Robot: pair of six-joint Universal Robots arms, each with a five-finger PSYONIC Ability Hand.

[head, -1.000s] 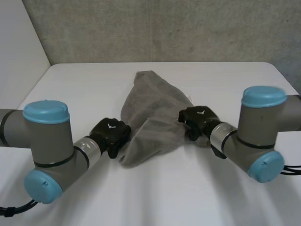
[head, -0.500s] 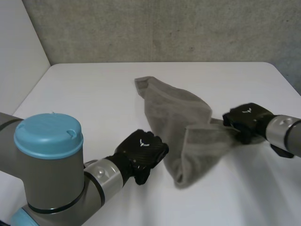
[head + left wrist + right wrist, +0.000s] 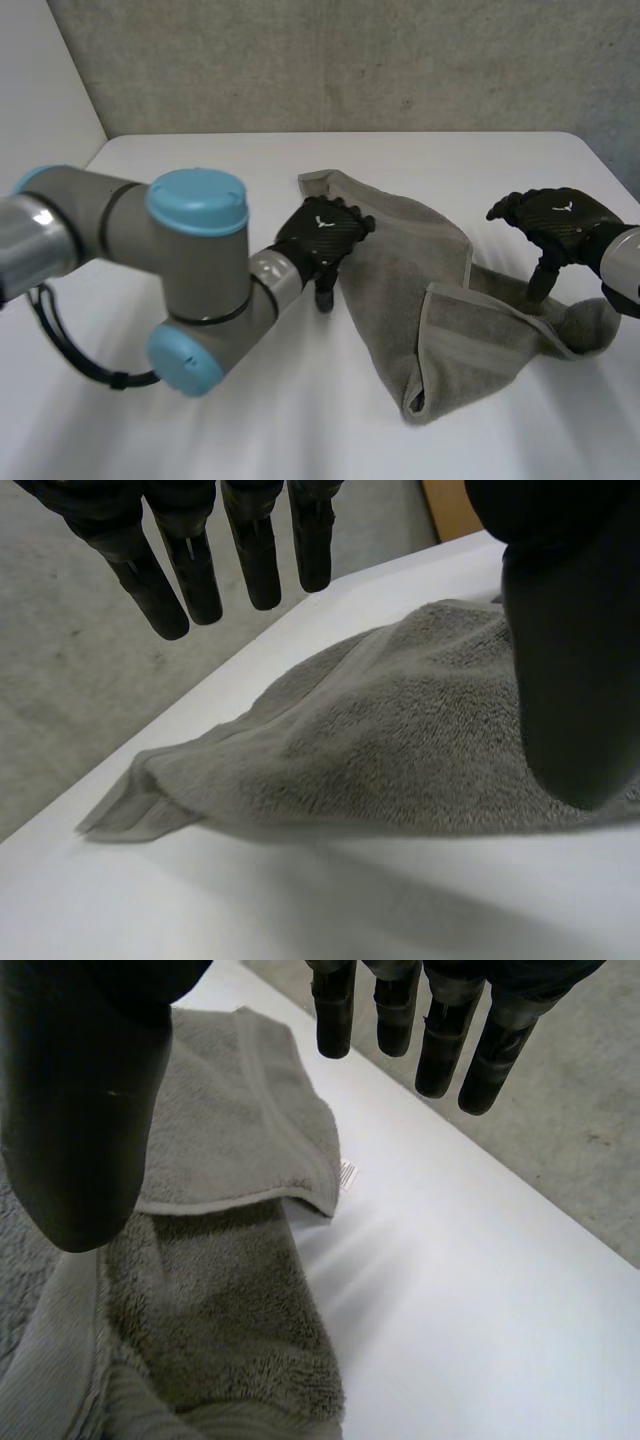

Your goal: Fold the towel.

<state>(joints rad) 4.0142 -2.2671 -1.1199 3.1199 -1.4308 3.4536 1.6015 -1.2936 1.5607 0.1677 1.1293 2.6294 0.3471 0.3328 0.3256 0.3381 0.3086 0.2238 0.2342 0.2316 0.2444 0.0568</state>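
Both splayed wide, no grip: left robot hand [image 3: 320,235] by towel [image 3: 400,250] edge, right robot hand [image 3: 555,222] over its rt end.

On the left arm [image 3: 150,270]: grey tube sections and fat cylindrical joints, closed by round light-blue caps [image 3: 197,200], with a bright silver collar [image 3: 275,278] at the wrist. Both left hand [image 3: 320,235] and right hand [image 3: 555,220] are matt black, each back carrying a small white mark, possibly a Y-shaped logo. Fingers [image 3: 255,555] are slim, segmented black rods; the thumb [image 3: 575,660] is thicker and smooth.
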